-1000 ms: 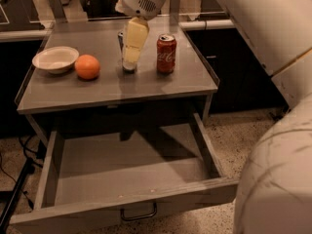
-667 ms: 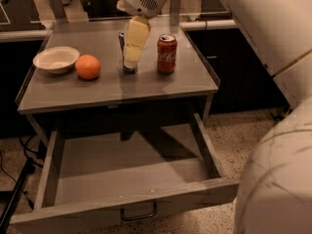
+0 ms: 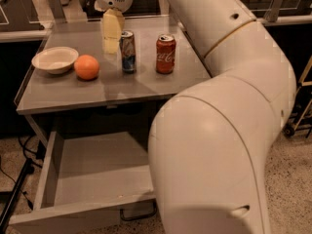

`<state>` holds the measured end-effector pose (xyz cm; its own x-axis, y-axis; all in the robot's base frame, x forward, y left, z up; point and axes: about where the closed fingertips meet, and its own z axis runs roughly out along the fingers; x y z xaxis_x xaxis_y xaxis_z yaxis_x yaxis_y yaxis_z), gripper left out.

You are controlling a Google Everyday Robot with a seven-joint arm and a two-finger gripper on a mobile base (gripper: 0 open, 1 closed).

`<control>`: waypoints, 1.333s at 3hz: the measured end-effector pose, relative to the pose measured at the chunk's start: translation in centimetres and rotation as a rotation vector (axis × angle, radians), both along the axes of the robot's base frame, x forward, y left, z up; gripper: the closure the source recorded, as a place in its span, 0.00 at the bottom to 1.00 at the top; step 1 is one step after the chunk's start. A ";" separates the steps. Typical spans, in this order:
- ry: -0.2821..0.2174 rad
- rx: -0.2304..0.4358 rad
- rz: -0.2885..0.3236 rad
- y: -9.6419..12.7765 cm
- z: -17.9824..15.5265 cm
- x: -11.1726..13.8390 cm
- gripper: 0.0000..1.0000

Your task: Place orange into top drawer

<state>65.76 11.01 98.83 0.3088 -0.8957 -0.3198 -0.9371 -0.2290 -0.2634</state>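
The orange (image 3: 87, 67) sits on the grey tabletop (image 3: 73, 91), just right of a white bowl (image 3: 54, 59). The top drawer (image 3: 92, 169) is pulled open below the table and holds nothing I can see; its dark loop handle (image 3: 139, 213) shows at the bottom edge. My gripper (image 3: 111, 35), with pale yellow fingers (image 3: 111, 26), hangs above the table behind and to the right of the orange, apart from it, beside a blue-and-silver can (image 3: 127, 51).
A red cola can (image 3: 165, 54) stands right of the blue-and-silver can. My large white arm (image 3: 219, 130) fills the right and covers the drawer's right part. Dark counters stand behind the table. A black cable (image 3: 14, 189) lies on the speckled floor at left.
My gripper has shifted left, off the blue-and-silver can it stood in front of, toward the orange. The arm now covers much more of the right side. The orange, bowl and cans have stayed put.
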 end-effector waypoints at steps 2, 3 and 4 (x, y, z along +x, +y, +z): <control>-0.012 0.018 0.057 3.5 -0.9 1.2 0.00; -0.009 0.024 0.123 6.6 -1.7 1.8 0.00; 0.002 0.038 0.167 8.6 -2.4 1.9 0.00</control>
<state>67.69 19.57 96.39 0.4513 -0.8194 -0.3534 -0.8876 -0.3713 -0.2726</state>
